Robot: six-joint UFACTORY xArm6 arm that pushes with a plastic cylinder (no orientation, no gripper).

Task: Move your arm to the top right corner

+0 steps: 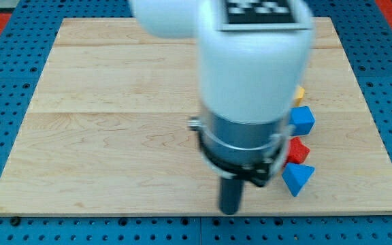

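End effector is a bare dark rod, no jaws, so nothing is grasped or clenched; my tip [230, 210] rests free on the worktop [114, 136], touching no block. It stands low on the board, near the bottom edge and a little right of centre. The white arm housing [250, 61] looms above it and hides much of the middle and upper board. From the tip, a blue wedge-shaped block [297, 178] lies at about 2 o'clock, near but apart. Just above it, at roughly 1 to 2 o'clock, sits a red block [298, 150], shape partly hidden by the arm collar; it appears to touch the blue wedge, though I cannot be sure. Farther up the same line is a blue cube [303, 120], and above that a sliver of a yellow block [299, 93], mostly hidden behind the housing, shape not readable. The four form a rough column along the right side of the arm. The task's target, the board's top right corner [329, 24], lies at about 1 o'clock from the tip, well apart, with the column of blocks standing close to the straight path. Judgement: the move is barely begun. A direct diagonal would likely shove the blocks; since no push is asked for, a route upward first and then right, passing the column's left side, looks safer.
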